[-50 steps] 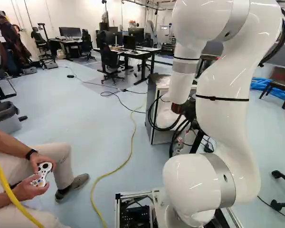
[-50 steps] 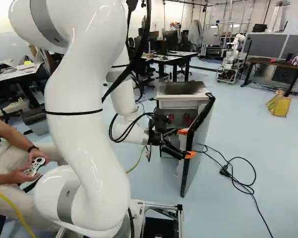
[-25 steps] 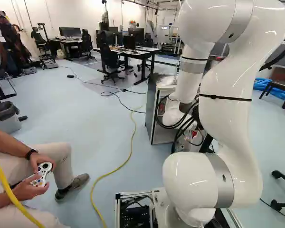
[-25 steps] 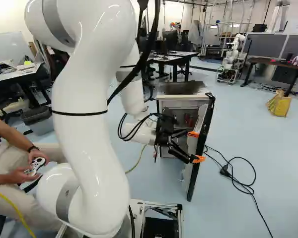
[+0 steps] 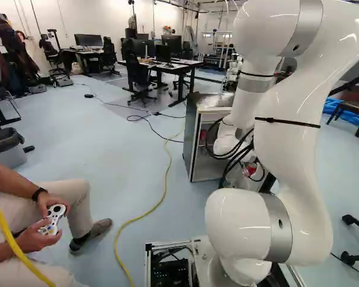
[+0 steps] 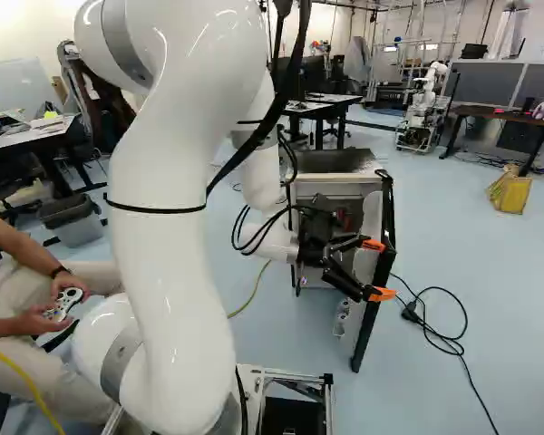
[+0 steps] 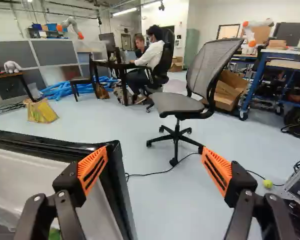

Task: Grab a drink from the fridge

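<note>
In the right base view, a grey bin (image 6: 79,233) stands at the left, then the open fridge (image 6: 335,161), containers (image 6: 342,317) too small to identify as drinks inside its door (image 6: 366,331), the gripper (image 6: 377,269), its released fingers spread wide by that door's edge, and a black cable (image 6: 453,340).

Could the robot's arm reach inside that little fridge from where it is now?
Probably, but not straight in: the fridge door stands open, yet the gripper is at its edge, pointing out into the room, so it would likely need to turn first.
</note>
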You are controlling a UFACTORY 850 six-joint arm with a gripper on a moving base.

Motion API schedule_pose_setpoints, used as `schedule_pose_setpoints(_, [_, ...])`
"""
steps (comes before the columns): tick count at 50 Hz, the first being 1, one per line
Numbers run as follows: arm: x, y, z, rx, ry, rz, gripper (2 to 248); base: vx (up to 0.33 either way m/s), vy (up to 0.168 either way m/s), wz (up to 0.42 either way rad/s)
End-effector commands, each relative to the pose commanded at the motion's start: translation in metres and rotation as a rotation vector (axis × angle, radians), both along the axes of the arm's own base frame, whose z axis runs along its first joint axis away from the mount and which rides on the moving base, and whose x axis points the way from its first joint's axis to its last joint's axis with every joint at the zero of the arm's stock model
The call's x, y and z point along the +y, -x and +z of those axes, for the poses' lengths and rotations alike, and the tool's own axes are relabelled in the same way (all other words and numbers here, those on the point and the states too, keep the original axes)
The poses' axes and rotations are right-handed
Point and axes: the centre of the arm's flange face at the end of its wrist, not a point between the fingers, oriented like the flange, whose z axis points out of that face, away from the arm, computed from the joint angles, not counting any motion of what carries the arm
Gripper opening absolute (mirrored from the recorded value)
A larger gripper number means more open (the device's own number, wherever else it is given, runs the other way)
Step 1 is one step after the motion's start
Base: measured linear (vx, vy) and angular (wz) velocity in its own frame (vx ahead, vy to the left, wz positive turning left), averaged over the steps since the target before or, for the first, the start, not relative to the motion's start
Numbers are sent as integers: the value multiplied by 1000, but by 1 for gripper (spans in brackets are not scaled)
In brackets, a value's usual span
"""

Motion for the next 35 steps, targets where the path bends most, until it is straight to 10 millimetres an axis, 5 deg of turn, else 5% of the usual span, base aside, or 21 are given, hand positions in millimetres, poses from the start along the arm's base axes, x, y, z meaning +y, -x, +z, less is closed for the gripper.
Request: schedule_pose_setpoints(35, [-67, -16, -2, -60, 25, -149, 247, 0, 0, 0])
